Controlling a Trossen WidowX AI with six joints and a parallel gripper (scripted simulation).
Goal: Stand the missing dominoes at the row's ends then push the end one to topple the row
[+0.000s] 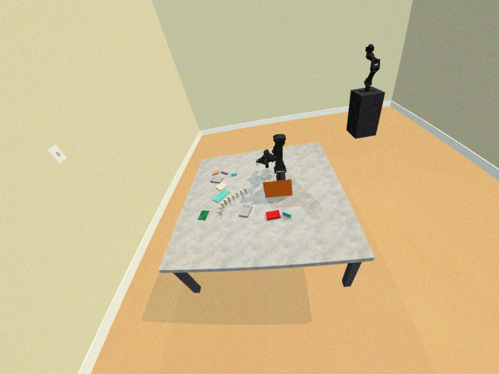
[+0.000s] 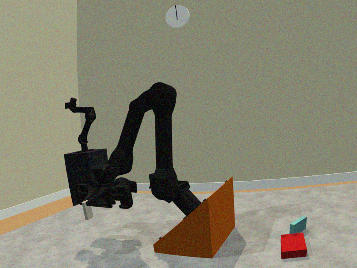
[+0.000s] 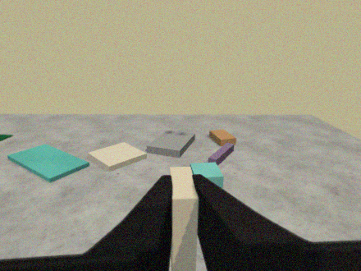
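My gripper (image 1: 257, 161) (image 2: 87, 201) (image 3: 180, 184) is shut on a cream domino (image 2: 87, 212) (image 3: 184, 218). In the exterior view the domino hangs down from the fingertips, slightly tilted, clear above the table. In the wrist view it sits between the two black fingers. The row of standing cream dominoes (image 1: 221, 205) curves across the left half of the table in the top view. The gripper is beyond the row's far right end and above the table, not touching the row. The row is out of the wrist view and out of the exterior view.
A teal plate (image 1: 221, 195) (image 3: 48, 161) lies close beside the row, with a cream tile (image 1: 221, 186) (image 3: 117, 155) beyond. A grey block (image 1: 245, 210) lies on the row's other side. A turquoise block (image 1: 233, 173) (image 3: 210, 172) shows behind the fingers. An orange wedge (image 1: 277, 188) (image 2: 222, 213) stands by the arm's base.
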